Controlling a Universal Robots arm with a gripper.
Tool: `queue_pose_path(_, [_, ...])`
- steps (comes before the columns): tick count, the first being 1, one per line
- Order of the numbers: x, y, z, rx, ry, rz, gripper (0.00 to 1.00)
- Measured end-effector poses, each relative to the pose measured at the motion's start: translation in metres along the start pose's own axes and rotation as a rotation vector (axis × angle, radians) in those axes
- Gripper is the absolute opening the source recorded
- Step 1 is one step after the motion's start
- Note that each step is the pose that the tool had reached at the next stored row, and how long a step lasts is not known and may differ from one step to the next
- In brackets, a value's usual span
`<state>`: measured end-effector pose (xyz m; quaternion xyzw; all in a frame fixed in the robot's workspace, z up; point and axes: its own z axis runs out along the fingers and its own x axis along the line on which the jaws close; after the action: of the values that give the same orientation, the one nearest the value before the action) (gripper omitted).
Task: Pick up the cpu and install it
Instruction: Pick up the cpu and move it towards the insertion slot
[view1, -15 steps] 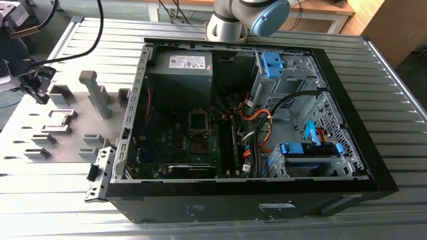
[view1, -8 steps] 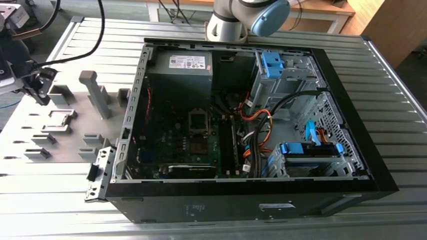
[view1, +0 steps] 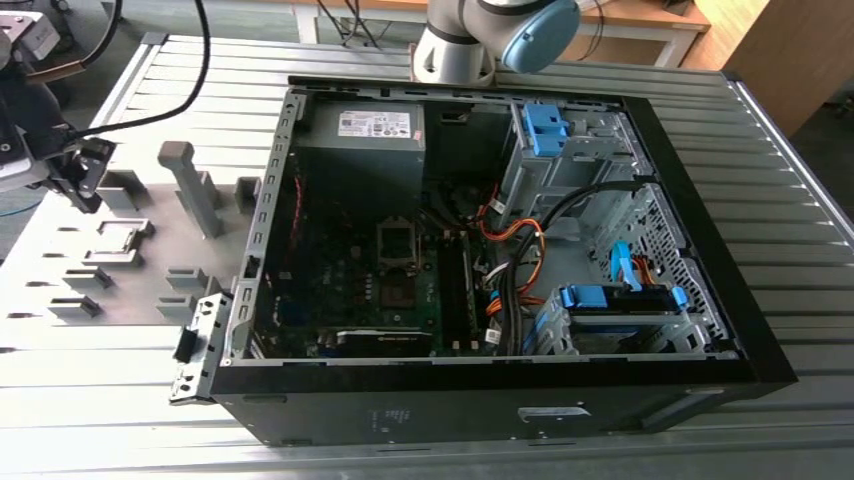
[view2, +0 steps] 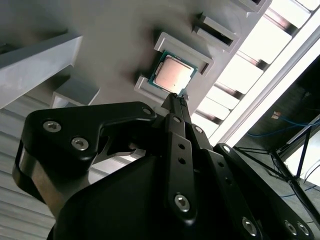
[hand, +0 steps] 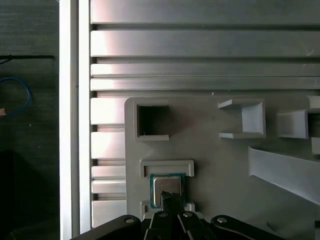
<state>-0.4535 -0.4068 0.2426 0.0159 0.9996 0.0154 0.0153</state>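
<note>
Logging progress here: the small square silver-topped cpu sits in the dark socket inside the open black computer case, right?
Not quite: the small square silver-topped cpu sits in a grey plastic holder on the grey plate, near the gripper, as both wrist views show.

One cpu (hand: 167, 189). One hand (hand: 170, 200). One arm (view1: 494, 40), its base at twelve o'clock from the one open case (view1: 694, 200) in the exterior view. Inside the case there is one power supply (view1: 363, 128), one motherboard (view1: 416, 288) and one socket frame (view1: 400, 238), and blue plastic parts (view1: 547, 130) show in three spots. One grey plate (view1: 154, 225) lies at nine o'clock from the case. It carries one tall post (view1: 194, 190) and at least five low blocks; their exact number is unclear. The first wrist view shows one square pocket (hand: 152, 121) and two U-shaped brackets (hand: 243, 119). One tabletop (view1: 787, 200).
</note>
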Motion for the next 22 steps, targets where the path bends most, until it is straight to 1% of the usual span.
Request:
queue_pose_path(15, [0.001, -0.0011, 0.023, 0.001, 0.0001, 0.0, 0.11])
queue_pose_path(18, [0.0011, -0.0014, 0.0251, 0.0023, 0.0003, 0.0, 0.11])
queue_pose_path(22, [0.0011, -0.0032, 0.028, 0.0025, 0.0, 0.0, 0.11])
